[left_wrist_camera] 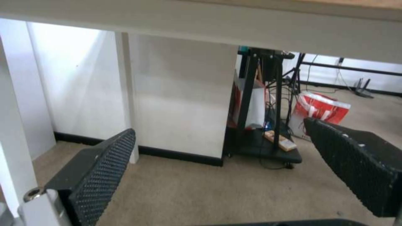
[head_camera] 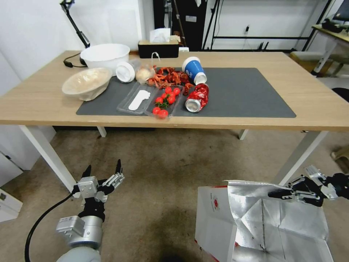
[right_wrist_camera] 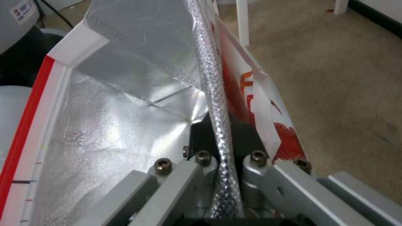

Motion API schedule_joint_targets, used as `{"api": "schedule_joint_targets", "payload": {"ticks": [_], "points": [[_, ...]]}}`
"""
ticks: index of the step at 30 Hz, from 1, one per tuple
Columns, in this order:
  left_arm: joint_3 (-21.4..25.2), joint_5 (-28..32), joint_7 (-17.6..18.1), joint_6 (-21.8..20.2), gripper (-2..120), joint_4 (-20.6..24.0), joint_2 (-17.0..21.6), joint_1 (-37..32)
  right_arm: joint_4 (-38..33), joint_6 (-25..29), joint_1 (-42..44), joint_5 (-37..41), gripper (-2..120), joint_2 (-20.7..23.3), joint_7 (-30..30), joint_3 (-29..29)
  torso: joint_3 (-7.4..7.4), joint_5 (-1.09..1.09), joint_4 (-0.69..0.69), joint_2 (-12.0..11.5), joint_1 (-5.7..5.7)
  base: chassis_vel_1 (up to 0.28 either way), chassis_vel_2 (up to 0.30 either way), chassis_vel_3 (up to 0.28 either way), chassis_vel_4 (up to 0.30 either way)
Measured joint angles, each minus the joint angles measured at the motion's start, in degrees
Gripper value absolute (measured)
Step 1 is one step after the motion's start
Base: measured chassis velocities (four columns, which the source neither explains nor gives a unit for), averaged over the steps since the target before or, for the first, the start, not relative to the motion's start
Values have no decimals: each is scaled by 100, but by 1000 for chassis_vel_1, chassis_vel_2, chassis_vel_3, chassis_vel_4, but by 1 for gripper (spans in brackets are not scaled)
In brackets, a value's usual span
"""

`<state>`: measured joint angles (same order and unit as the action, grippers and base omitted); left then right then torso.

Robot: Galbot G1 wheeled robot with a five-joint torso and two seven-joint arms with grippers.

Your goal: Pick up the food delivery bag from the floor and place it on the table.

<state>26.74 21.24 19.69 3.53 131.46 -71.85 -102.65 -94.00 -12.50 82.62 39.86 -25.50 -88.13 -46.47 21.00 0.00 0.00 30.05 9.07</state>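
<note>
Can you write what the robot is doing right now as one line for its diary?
right gripper: shut on food delivery bag rim | left gripper: open, idle above floor

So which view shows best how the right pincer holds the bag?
Right wrist view: the right pincer is clamped on the bag wall's edge. Head view shows it at the bag's rim, less closely. Left wrist view faces under the table.

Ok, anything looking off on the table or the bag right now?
Yes: crushed red can and blue cup lie tipped on the mat. The right gripper pinches the food delivery bag by its foil rim.

Silver arms, black claws (head_camera: 103,171), black cable
</note>
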Motion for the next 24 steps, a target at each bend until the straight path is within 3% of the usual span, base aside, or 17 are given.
{"api": "schedule_joint_targets", "payload": {"ticks": [24], "points": [[22,-20,11,13,100,94,-23,-56,-73,-16,33,67,0,41,0,-55,372,0,0,610,236,0,0,0,0]]}}
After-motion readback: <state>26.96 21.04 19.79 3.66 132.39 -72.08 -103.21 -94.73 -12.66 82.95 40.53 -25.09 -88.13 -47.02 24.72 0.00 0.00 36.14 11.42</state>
